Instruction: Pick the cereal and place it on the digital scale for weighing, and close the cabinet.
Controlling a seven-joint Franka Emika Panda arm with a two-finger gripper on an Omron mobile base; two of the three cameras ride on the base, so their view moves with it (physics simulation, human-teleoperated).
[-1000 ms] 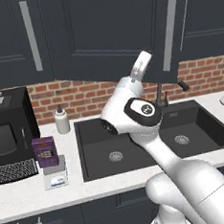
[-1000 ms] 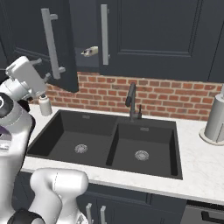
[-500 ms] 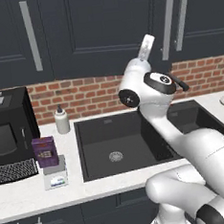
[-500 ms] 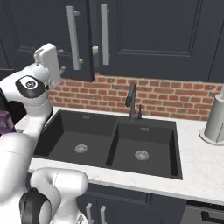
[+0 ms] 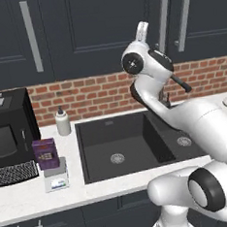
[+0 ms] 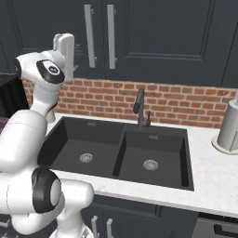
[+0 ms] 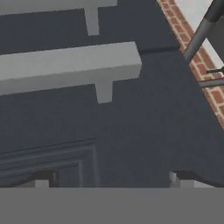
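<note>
Navy cabinet (image 6: 153,37) doors look flush shut now, and the gripper (image 7: 111,177) sits right up against the door panel beside the silver bar handles (image 7: 70,65), its 2 fingertips spread wide with nothing between them. Doing this well, I'd say, means pushing square on the panel and checking both doors seat before backing straight off. Purple cereal (image 5: 46,153) box stands upright on the digital scale (image 5: 56,176), left of the sink (image 5: 133,148), whose 2 black basins hold nothing but drains.
</note>
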